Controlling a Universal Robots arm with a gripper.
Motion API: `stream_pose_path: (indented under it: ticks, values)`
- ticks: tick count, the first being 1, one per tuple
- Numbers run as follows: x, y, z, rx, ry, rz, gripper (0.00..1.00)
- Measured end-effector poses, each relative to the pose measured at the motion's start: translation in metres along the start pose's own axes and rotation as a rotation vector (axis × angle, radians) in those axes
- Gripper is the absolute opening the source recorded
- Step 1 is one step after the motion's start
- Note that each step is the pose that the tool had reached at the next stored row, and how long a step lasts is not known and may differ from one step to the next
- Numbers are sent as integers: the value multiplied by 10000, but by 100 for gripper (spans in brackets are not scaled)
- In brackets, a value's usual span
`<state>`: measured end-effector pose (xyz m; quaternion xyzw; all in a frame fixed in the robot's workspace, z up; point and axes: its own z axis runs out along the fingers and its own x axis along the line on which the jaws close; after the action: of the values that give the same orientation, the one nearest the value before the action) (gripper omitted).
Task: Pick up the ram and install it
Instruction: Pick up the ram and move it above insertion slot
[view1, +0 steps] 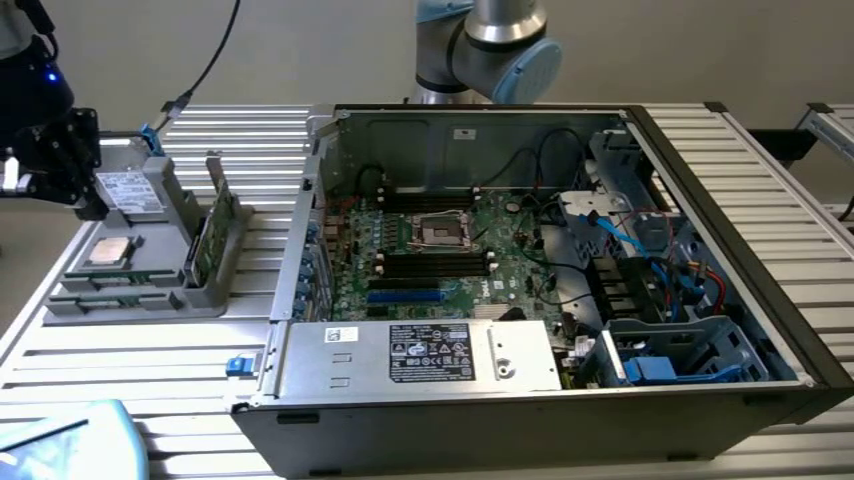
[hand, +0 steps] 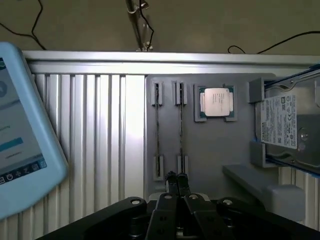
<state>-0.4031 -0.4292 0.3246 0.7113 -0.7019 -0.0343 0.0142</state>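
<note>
Jaws together, downward above the grey tray (hand: 215, 150), near one end of the ram (hand: 180, 132).

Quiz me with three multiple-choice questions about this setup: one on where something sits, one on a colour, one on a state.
1. Where is the square silver processor chip?
A. inside the computer case
B. in the tray beside that case
C. on the floor

2. What colour is the tray?
A. red
B. yellow
C. grey

3. How does the gripper stand?
A. shut
B. spread wide open
C. clamped on a cable

Answers:
1 B: the chip lies flat in a recess of the tray, outside the case.
2 C: the tray is plain grey all over in both views.
3 A: the wrist view shows its fingers pressed together.
</note>
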Motion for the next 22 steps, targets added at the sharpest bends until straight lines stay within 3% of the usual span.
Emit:
stream_pose_path:
  ticks: [6,13,20,22]
  values:
    - [-3,26,5,-12,5,-145,10]
    - [-4,177,21,-21,23,-404,10]
    - [-4,182,22,-21,25,-431,11]
    - [-4,182,22,-20,24,-431,24]
